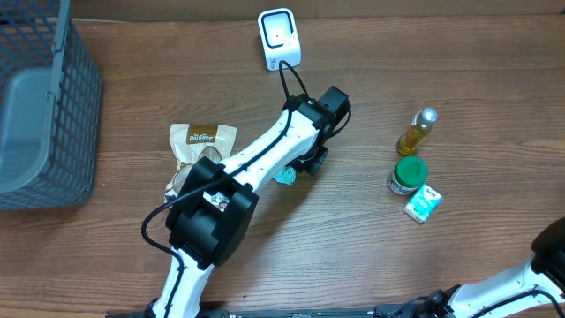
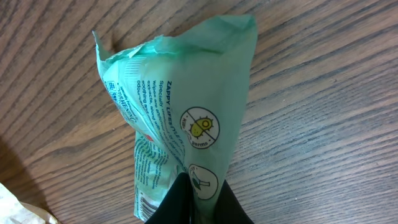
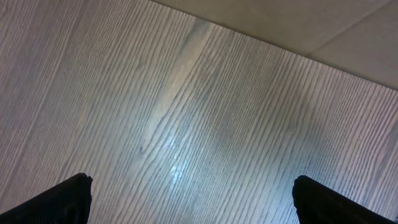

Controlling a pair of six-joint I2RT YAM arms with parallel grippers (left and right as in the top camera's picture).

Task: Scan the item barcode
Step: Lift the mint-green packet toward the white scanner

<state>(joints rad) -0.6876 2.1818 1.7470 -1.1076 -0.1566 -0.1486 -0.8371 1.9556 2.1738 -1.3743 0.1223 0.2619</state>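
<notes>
L gripper (image 2: 198,186) is pinching a green packet (image 2: 186,106), dark fingers (image 2: 177,202) closed on its lower edge. The packet is sticking up crumpled in the wrist cam, its side w/ small print & round icons facing the lens and the wood table (image 2: 323,124) behind it. Can't tell if it's touching the tabletop.

From overhead, L arm (image 1: 265,155) is stretching across mid-table. Only a teal bit of the packet (image 1: 284,175) is peeking out under the gripper (image 1: 305,163). It's sitting well apart from the white scanner (image 1: 279,37), which is standing at the far edge.

R gripper (image 3: 193,199) is hanging wide open over bare table w/ nothing btwn its fingers (image 3: 62,199). R arm (image 1: 547,256) is sitting at the near right corner.

A brown snack bag (image 1: 199,146) is lying partly under L arm. A gray basket (image 1: 44,106) is sitting far left. On the right, a bottle (image 1: 417,132), a green-lidded jar (image 1: 408,174) & a small box (image 1: 422,204) are clustering close together.
</notes>
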